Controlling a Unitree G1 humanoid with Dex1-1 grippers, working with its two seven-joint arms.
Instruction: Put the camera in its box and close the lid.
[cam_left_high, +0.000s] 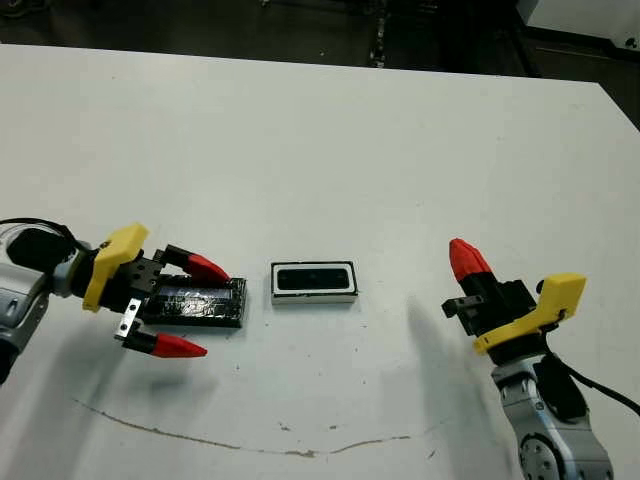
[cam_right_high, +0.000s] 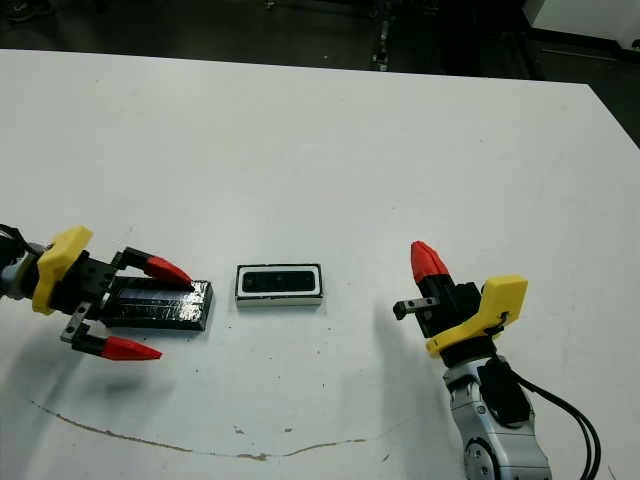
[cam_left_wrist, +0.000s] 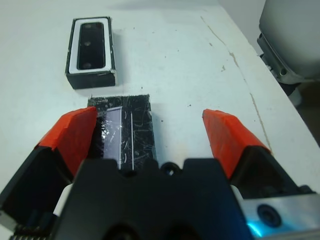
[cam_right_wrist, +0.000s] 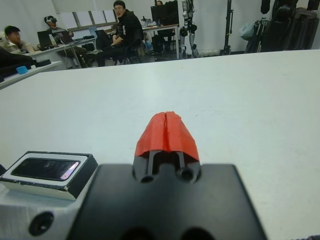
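White desk, head cam looking down.

Box sits near desk centre, long side running L–R. Camera lies inside it, glossy face up, white inner rim showing all round. Box uncovered.

Lid flat on desk just to robot's L of box, small gap betw. them, not touching. Shiny crinkly top up. Its long axis roughly in line w/ box.

L hand: fingers spread wide, astride the lid's far-L end. One red fingertip sits over the lid's rear edge; the other is in front of lid, clear of its front edge. L wrist view: lid runs betw. the two fingers, closer to one tip, w/ clear desk betw. it and the other. Nothing gripped. Cannot tell if the near tip actually touches lid.

R hand: fingers pressed together, tips meeting in a single red point, holding nothing. Stands well to robot's R of box, above desk, shadow on desk beside it. R wrist view: closed tips aimed across desk; box w/ camera seen at one side, apart from hand.

Thin brown curved mark on desk along near edge.

R wrist view: people seated at desks beyond.
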